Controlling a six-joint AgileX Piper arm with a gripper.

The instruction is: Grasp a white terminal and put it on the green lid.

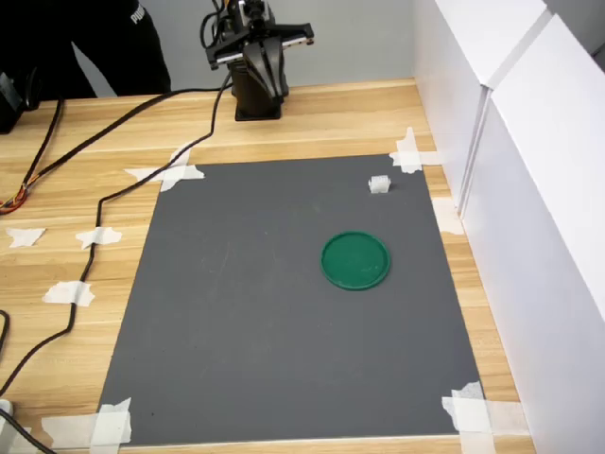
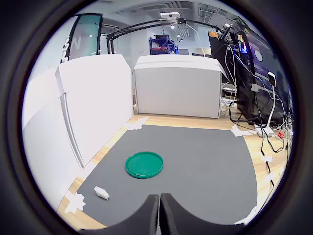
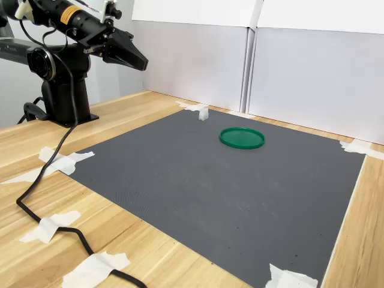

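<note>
A small white terminal (image 1: 380, 183) lies on the grey mat near its far right corner in the first exterior view; it also shows as the white terminal (image 3: 204, 113) in the second exterior view and the white terminal (image 2: 101, 192) in the wrist view. The green lid (image 1: 355, 260) rests flat on the mat a short way from it, seen too as the green lid (image 3: 242, 137) and the green lid (image 2: 144, 164). My gripper (image 3: 139, 62) hangs high above the mat's far edge near the arm's base, well away from both, fingers (image 2: 148, 215) pressed together and empty.
The grey mat (image 1: 265, 312) is taped at its corners to a wooden table (image 1: 85, 180). White panels (image 1: 529, 170) wall the first exterior view's right. Black cables (image 1: 104, 194) trail across the wood at the first exterior view's left. The arm's base (image 1: 257, 95) stands beyond the mat.
</note>
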